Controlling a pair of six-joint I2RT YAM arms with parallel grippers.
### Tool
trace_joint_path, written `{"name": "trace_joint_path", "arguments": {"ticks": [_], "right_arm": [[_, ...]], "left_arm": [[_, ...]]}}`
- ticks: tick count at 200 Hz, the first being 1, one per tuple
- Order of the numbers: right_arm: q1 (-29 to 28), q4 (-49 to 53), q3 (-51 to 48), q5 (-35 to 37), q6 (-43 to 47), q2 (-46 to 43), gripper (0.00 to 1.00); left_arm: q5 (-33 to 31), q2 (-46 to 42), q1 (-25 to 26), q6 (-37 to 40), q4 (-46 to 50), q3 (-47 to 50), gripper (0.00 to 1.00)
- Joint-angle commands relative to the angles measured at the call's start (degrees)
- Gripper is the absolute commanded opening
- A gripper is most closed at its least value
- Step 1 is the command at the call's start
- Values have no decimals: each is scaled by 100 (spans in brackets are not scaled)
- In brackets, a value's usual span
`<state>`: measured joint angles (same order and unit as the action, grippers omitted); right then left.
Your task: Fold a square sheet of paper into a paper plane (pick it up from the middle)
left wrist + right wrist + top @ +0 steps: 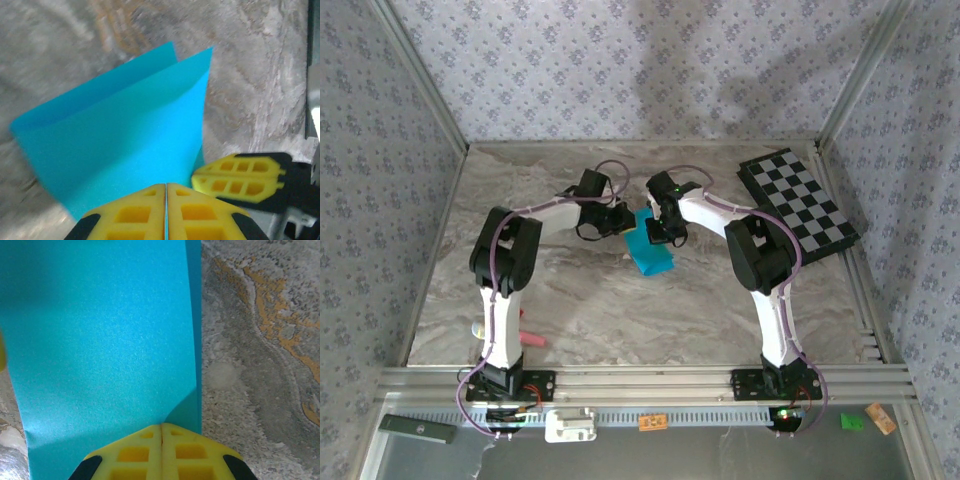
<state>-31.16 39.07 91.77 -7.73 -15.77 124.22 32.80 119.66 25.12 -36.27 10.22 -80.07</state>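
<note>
Pink against the grey marbled worktop (620, 310), a small object (532, 341) lay at the far left beside the left arm's base. It was well apart from the work and, by my reading, had no part in it.

Further right, at mid-worktop, the left gripper (166, 187) had its yellow fingers (135, 215) pressed fully together. They held nothing and were moving above the left side of the square sheet of paper (125, 135). The sheet was doubled over, and its two layers showed far corners slightly out of line. I judged this to be the plane's first half-fold, held that way so the edges could be matched before creasing. Whether the lower layer rested on the worktop I could not tell.

Just to the right, the right gripper (161, 427) was likewise closed tight, on top of the same sheet. Its fingers (132, 455) pressed down on the paper where a long flat panel ran away from them. This grip's press alone probably kept the thin paper from shifting or twisting.

At the far right, a checkered board (798, 205) lay along the worktop's edge, away from both grippers.
</note>
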Motion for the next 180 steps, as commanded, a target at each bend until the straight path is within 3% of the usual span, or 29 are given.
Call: {"name": "trace_joint_path", "arguments": {"ticks": [1,29,60,107,150,180], "right_arm": [[71,1103,-546,764,126,723,5],[62,1102,-571,773,135,720,5],[53,1069,-592,768,207,744,5],[48,1075,-596,745,223,752,5],[41,1022,-563,747,164,713,5],[35,902,-622,532,-210,613,5]], "left_arm": [[-67,364,-90,-57,34,-281,9],[-399,608,-262,9,120,-394,9],[-338,816,-617,111,-95,-355,10],[-478,1015,-1073,341,395,-682,10],[-383,872,-1093,683,1117,-1262,10],[-321,206,-956,455,1091,-906,10]]}}
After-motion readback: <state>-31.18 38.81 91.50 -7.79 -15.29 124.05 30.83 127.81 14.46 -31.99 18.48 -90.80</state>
